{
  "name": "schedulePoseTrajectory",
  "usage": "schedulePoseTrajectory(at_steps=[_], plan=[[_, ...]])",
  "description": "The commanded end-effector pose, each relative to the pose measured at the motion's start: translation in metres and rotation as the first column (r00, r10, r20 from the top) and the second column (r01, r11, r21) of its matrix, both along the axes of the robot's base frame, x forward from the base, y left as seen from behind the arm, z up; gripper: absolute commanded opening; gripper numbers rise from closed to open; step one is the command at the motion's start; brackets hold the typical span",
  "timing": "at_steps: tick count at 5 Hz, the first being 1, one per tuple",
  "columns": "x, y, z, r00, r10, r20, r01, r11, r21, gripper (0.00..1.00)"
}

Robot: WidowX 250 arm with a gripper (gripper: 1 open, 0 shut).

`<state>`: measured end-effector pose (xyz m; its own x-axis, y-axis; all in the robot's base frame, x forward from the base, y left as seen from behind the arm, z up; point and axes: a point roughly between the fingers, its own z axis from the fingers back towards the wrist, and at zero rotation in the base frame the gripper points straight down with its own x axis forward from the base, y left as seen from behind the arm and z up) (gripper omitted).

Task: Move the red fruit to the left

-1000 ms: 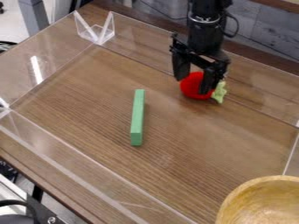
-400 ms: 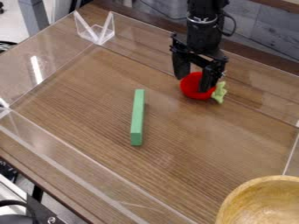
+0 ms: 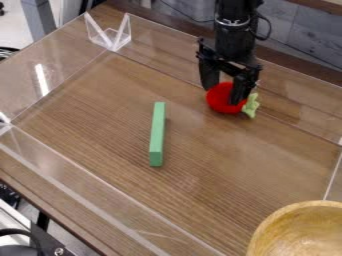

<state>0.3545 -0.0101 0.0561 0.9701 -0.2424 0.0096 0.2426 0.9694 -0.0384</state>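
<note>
Looking down at the wooden surface (image 3: 254, 170), we see our black claw (image 3: 229, 88) pointing straight down at the far right, its fingers (image 3: 207, 80) spread wide and standing on either side of the red fruit (image 3: 225, 99). We cannot tell whether the fingers touch the fruit; they straddle it with the jaws wide apart, and the fruit sits on the wood rather than hanging in a grip. Its pale green leaf tuft (image 3: 249, 106) sticks out on the right side, just beside the right finger. Nearer the middle of the surface, well apart from the fruit and to its left, lies a long green bar (image 3: 158, 134), flat on the wood and running roughly front to back. Clear plastic walls (image 3: 40, 85) ring the surface, with a folded clear corner piece (image 3: 110, 33) at the far left. At the bottom right corner of the view we see part of a round wooden bowl (image 3: 307, 232), hiding part of the right clear wall and well apart from everything else.
</note>
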Motion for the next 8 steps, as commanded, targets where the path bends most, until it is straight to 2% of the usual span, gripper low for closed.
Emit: schedulePoseTrajectory(at_steps=[1,2,6,7,8], plan=[[0.012,0.005,0.015,0.998,0.011,0.06,-0.011,1.0,-0.001,1.0],[0.014,0.007,0.012,0.998,0.014,0.057,-0.014,1.0,-0.002,1.0],[0.015,0.004,0.021,0.997,0.008,0.07,-0.007,1.0,-0.012,1.0],[0.014,0.005,0.021,0.997,0.009,0.072,-0.008,1.0,-0.014,0.0],[0.012,0.006,0.026,0.996,0.008,0.084,-0.007,1.0,-0.02,0.0]])
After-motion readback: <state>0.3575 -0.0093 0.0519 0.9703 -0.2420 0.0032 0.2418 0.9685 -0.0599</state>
